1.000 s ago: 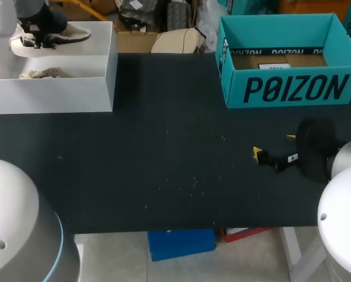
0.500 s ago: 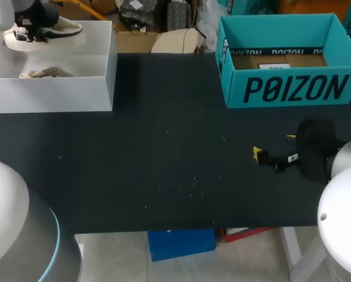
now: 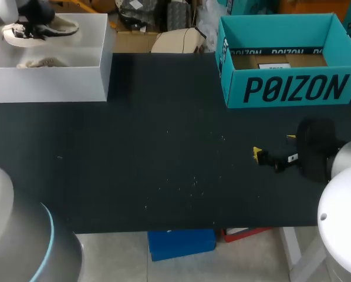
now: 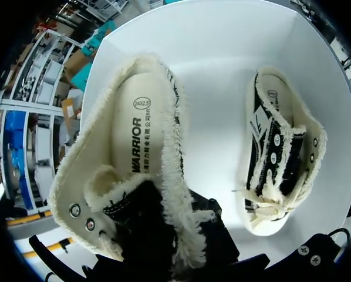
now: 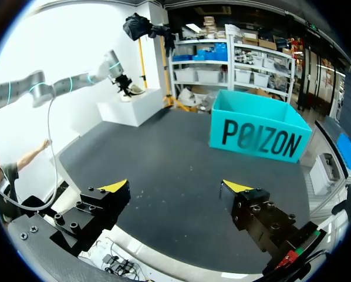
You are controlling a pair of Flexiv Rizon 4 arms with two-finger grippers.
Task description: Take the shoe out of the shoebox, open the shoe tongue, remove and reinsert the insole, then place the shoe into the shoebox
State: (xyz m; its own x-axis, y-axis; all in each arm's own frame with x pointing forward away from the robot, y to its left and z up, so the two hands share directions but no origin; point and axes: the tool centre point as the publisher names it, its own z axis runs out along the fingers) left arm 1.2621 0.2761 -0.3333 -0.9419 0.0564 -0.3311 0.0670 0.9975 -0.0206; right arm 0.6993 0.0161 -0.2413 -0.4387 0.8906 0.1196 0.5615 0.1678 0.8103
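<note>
Shoe point(image 3: 58, 26) held above white shoebox point(image 3: 46, 85) by left fingers point(image 4: 222, 232); right fingers point(image 5: 114, 187) apart.

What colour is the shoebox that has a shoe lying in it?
White. The shoebox shows best in the left wrist view, where its plain white inside is in full sight.

The middle of the table point(image 3: 164, 147) is lying open, giving a claw a wide lane between the white shoebox point(image 3: 52, 88) at the far left corner and the teal box point(image 3: 293, 88) at the far right. The shoe point(image 3: 46, 27), hanging in the left claw point(image 3: 33, 26), is filling the room over the shoebox's far side. A second shoe point(image 4: 275, 170) is taking up part of the floor inside, beside one wall. The right claw point(image 5: 175, 187), fingers spread, is held high near the table's right edge, with bare table ahead of it.
</note>
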